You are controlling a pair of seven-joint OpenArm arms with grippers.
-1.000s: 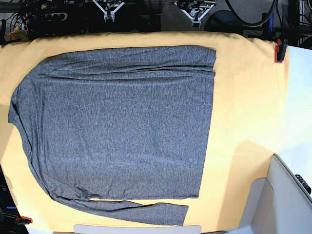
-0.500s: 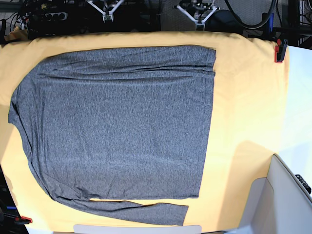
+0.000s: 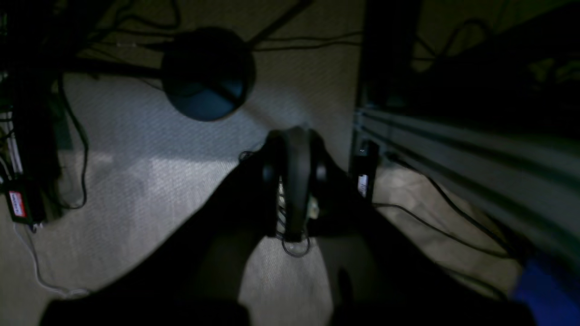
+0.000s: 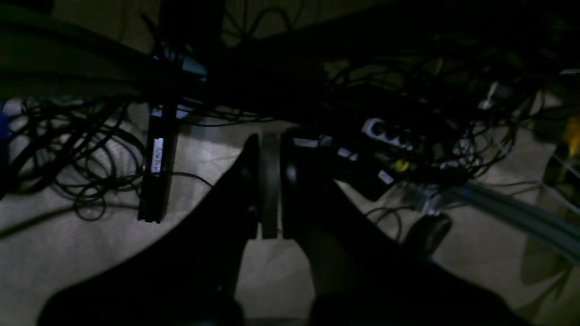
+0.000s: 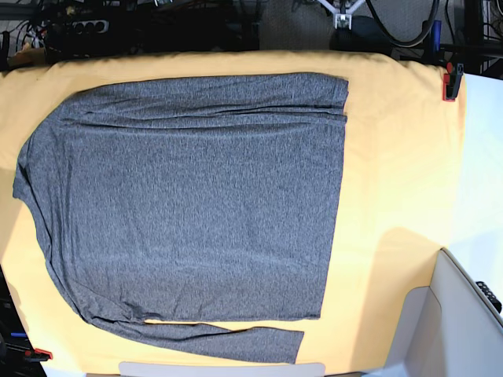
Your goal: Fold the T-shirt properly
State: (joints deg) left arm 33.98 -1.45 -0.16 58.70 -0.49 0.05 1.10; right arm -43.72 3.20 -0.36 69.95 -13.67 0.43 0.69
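While both hands (image 3: 294,181) (image 4: 269,181), well apart and shut, hang over dim floor, the T-shirt (image 5: 189,204) lies flat.

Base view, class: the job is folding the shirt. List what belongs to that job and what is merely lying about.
Belongs to the job:
- T-shirt, grey, spread flat, sleeves lying along its top and bottom edges
- yellow table cloth it lies on

Lying about:
- red clamp at the cloth's corner
- power strip behind the table
- cables on the floor

A robotics lab: tangled black cables (image 4: 68,149) and a power strip (image 4: 389,133) cross grey carpet (image 3: 149,190), yellow-clothed surface (image 5: 393,181) clamped upper right.
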